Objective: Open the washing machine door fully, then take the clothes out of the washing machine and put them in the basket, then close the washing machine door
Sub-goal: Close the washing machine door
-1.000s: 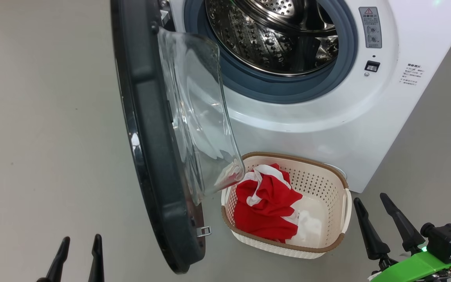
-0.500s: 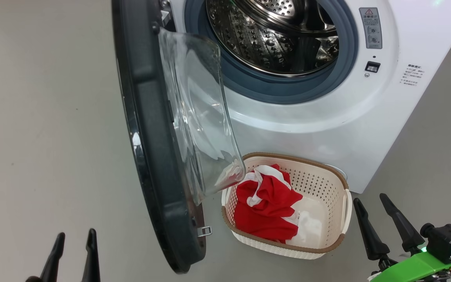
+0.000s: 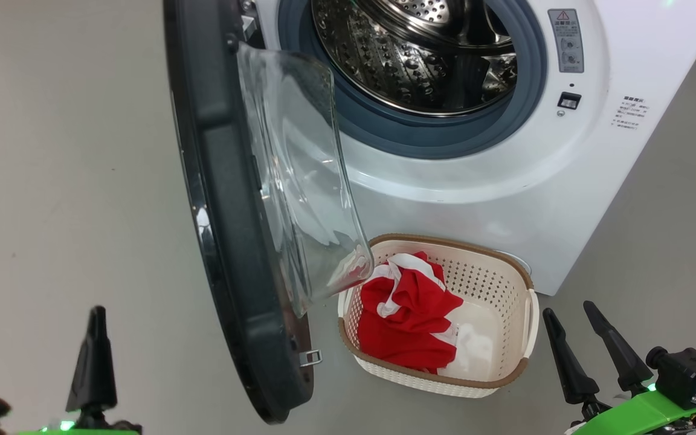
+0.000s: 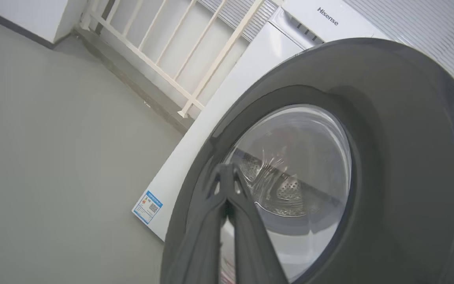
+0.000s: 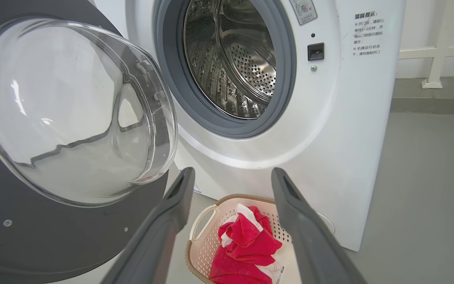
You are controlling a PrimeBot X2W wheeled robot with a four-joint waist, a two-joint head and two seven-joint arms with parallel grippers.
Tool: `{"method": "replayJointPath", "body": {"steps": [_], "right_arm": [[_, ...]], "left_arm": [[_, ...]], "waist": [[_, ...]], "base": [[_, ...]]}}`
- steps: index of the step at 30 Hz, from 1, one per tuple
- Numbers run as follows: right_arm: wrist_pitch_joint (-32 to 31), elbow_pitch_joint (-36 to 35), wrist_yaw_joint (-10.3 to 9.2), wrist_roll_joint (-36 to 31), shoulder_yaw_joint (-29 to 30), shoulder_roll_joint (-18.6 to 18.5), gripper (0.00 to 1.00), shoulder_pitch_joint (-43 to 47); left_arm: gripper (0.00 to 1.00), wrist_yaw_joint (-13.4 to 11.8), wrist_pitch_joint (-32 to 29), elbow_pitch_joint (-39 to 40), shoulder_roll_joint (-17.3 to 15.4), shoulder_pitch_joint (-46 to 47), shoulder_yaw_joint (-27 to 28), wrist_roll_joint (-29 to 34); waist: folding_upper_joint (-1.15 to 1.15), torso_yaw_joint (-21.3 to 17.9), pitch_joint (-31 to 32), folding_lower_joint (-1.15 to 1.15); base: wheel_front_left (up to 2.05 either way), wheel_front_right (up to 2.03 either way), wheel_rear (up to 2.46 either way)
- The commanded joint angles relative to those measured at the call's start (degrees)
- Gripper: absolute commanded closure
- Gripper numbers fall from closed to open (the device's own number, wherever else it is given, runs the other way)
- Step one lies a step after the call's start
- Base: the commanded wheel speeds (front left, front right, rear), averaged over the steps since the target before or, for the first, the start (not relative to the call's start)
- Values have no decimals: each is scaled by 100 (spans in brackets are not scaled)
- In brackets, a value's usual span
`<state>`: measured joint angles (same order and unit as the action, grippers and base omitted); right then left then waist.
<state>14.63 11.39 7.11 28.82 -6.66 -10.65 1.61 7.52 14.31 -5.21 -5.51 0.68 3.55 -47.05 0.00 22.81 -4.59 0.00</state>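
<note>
Two fingers have become one dark spike: the left claw (image 3: 96, 323), spread a moment ago, has snapped together on nothing and now stands low over the floor (image 3: 52, 181), off to the outer side of the washing machine door (image 3: 227, 241) and clear of it. Its wrist view has the joined tips (image 4: 227, 173) aimed at the door's grey outer face. The right claw (image 3: 567, 309) hasn't budged. Its fingers are apart and empty, just beside the basket (image 3: 451, 240).

To me that says the unloading is over. The clothes (image 3: 408, 320) lie in the basket, a rumpled red piece with white trim heaped over something white, and what I can see of the drum (image 3: 408, 60) is bare steel. A shut, pointed claw on that side of the door looks like a pusher made ready, so closing is likely the step now starting.

The door itself hangs wide from the washing machine (image 3: 505, 199), edge-on from above. It has a broad glossy black rim, and its clear glass window (image 3: 299, 181) bulges inward, the lower lip hanging over the basket's near corner. A small metal latch (image 3: 310, 357) sticks out near the bottom. The swing home may brush that corner, though I can't tell how much room there is.
</note>
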Motion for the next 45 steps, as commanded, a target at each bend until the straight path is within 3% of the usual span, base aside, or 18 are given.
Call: {"method": "replayJointPath", "body": {"steps": [1,5,9,17,24,32,40,45], "right_arm": [[37,-121,37,20,-154,-51,0,-74],[37,-127,37,22,-159,-36,0,-78],[37,-130,37,22,-152,-33,0,-72],[37,-136,37,18,-134,-52,0,-98],[37,-138,37,15,-143,-74,0,-133],[37,-145,37,16,-164,-71,0,-155],[37,-155,37,16,-169,-60,0,-206],[37,-164,37,11,-158,-41,0,-246]], "left_arm": [[100,-3,69,240,-338,254,26,-752],[100,-3,6,546,-847,247,-488,-2302],[100,-3,-449,1072,-1273,173,-888,-3606],[100,-3,-1574,1813,-1438,22,-782,-4939],[100,-3,-2762,1864,-1209,-81,-333,-5249],[100,-3,-3835,1817,-697,-22,-14,-5118],[100,-3,-4336,1838,-228,228,124,-4743],[100,-3,-4226,1803,3,530,58,-4465]], "waist": [[0,-37,-7,0],[0,-93,-23,0],[0,-134,-38,0],[0,-169,-90,0],[0,-209,-129,0],[0,-323,-163,0],[0,-483,-236,0],[0,-587,-306,0]], "base": [[0,0,0],[0,0,0],[0,0,0],[0,0,0],[0,0,0],[0,0,0],[0,0,0],[0,0,0]]}}
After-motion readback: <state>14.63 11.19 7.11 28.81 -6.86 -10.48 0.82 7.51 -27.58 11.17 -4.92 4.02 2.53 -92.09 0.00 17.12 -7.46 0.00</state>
